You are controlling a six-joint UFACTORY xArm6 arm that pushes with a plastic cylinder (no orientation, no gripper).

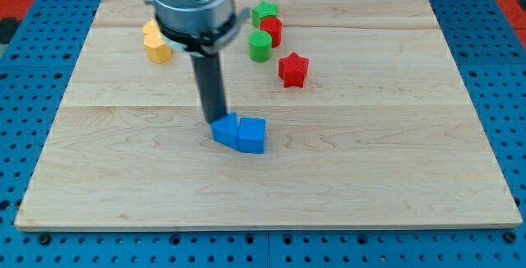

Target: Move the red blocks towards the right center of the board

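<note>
A red star block point(292, 69) lies right of centre in the upper half of the wooden board point(394, 161). A red cylinder block point(272, 30) sits near the view's top, touching a green star block point(264, 11) above it and a green cylinder block point(260, 45) at its lower left. My tip point(215, 120) is near the board's middle, touching the upper left of a blue block point(224, 130) that sits against a blue cube point(252, 135). The tip is well left of and below both red blocks.
Two yellow blocks point(155, 43) lie at the upper left, partly hidden by the arm's grey body point(191, 5). A blue pegboard surface point(25, 54) surrounds the board.
</note>
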